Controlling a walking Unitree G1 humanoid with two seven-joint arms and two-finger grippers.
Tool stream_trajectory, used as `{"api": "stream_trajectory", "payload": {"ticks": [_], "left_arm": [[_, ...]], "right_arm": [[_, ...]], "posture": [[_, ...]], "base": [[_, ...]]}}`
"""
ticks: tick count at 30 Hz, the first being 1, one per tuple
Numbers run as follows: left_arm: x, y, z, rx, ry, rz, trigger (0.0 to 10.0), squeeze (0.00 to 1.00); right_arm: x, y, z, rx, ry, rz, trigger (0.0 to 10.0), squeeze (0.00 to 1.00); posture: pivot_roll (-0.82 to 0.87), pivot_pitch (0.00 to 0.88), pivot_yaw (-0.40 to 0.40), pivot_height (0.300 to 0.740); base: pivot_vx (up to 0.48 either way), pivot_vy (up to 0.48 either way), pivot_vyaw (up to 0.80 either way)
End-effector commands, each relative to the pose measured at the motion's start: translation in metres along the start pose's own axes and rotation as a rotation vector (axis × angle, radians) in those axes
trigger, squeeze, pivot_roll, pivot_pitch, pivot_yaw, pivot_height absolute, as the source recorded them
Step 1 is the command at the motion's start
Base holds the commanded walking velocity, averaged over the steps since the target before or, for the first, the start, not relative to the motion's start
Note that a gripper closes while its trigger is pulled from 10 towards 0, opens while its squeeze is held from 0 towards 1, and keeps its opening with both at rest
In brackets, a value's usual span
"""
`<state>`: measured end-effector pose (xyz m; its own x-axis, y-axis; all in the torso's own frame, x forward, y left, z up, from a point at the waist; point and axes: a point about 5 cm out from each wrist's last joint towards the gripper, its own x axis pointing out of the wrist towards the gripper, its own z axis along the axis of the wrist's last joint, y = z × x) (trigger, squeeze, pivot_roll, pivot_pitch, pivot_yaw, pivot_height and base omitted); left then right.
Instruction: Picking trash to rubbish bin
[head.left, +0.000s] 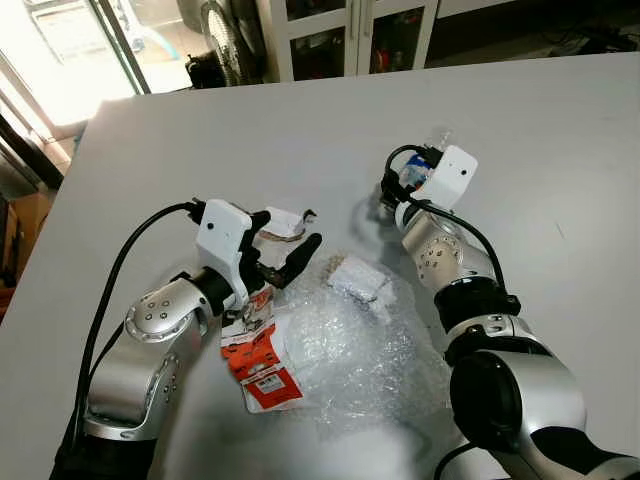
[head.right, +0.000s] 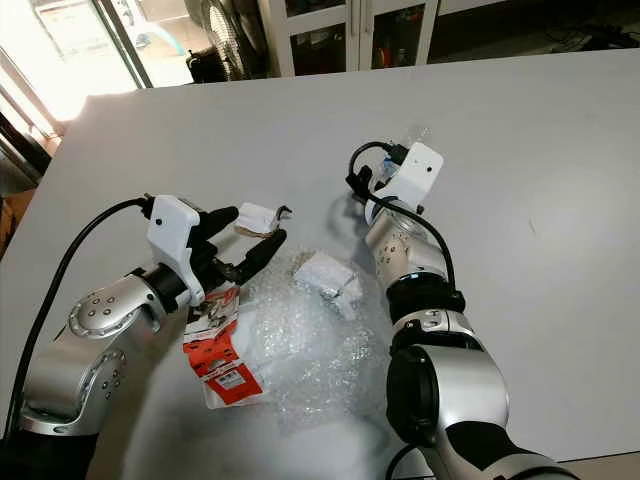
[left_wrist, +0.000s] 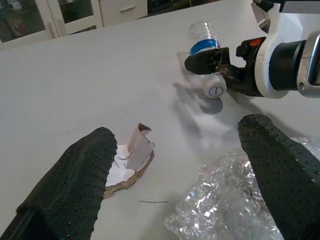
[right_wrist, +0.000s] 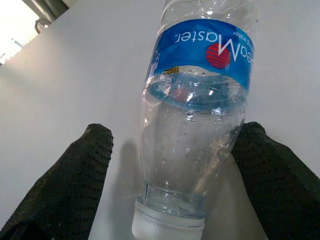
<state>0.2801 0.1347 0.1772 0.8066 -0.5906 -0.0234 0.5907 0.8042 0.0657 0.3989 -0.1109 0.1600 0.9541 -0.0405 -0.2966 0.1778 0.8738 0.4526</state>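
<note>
A clear plastic water bottle (right_wrist: 197, 110) with a blue label lies on the white table (head.left: 560, 130), cap toward my right wrist. My right gripper (head.left: 408, 175) is open and straddles its neck end; one finger (right_wrist: 260, 165) touches the bottle, the other stands off it. My left gripper (head.left: 290, 240) is open in the air, short of a torn scrap of cardboard and white paper (left_wrist: 129, 162), which lies on the table below and beyond the fingers (left_wrist: 75, 185) without touching them. The bottle (left_wrist: 202, 37) lies well to the right of that scrap and somewhat farther back.
A sheet of bubble wrap (head.left: 365, 345) lies between my arms with a crumpled white packet (head.left: 358, 278) on it. A red-and-white wrapper (head.left: 262, 368) lies under my left wrist. Cabinets and a fan (head.left: 225, 40) stand past the table's far edge.
</note>
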Motion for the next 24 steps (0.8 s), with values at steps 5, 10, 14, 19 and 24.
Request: {"api": "stream_trajectory", "payload": {"ticks": [5, 10, 14, 19, 24], "left_arm": [[-0.003, -0.002, -0.002, -0.008, 0.014, -0.017, 10.0, 0.0], [-0.003, -0.005, -0.004, -0.012, 0.025, -0.03, 10.0, 0.0], [-0.003, -0.006, -0.006, -0.014, 0.032, -0.037, 10.0, 0.0], [-0.003, -0.007, -0.007, -0.019, 0.035, -0.042, 10.0, 0.0], [-0.003, -0.008, -0.006, -0.023, 0.032, -0.044, 10.0, 0.0]], "right_arm": [[-0.006, -0.032, -0.065, -0.008, 0.291, -0.097, 10.0, 0.0], [-0.007, -0.036, -0.073, -0.02, 0.324, -0.099, 10.0, 0.0], [-0.009, -0.039, -0.079, -0.02, 0.352, -0.088, 10.0, 0.0], [-0.01, -0.041, -0.082, -0.031, 0.365, -0.082, 10.0, 0.0], [-0.011, -0.041, -0.085, -0.036, 0.375, -0.088, 10.0, 0.0]], "posture": [[0.18, 0.226, 0.078, 0.74], [0.18, 0.231, 0.073, 0.74], [0.18, 0.234, 0.068, 0.74], [0.18, 0.233, 0.064, 0.74], [0.18, 0.234, 0.062, 0.74]], "base": [[0.0, 0.0, 0.0], [0.0, 0.0, 0.0], [0.0, 0.0, 0.0], [0.0, 0.0, 0.0], [0.0, 0.0, 0.0]]}}
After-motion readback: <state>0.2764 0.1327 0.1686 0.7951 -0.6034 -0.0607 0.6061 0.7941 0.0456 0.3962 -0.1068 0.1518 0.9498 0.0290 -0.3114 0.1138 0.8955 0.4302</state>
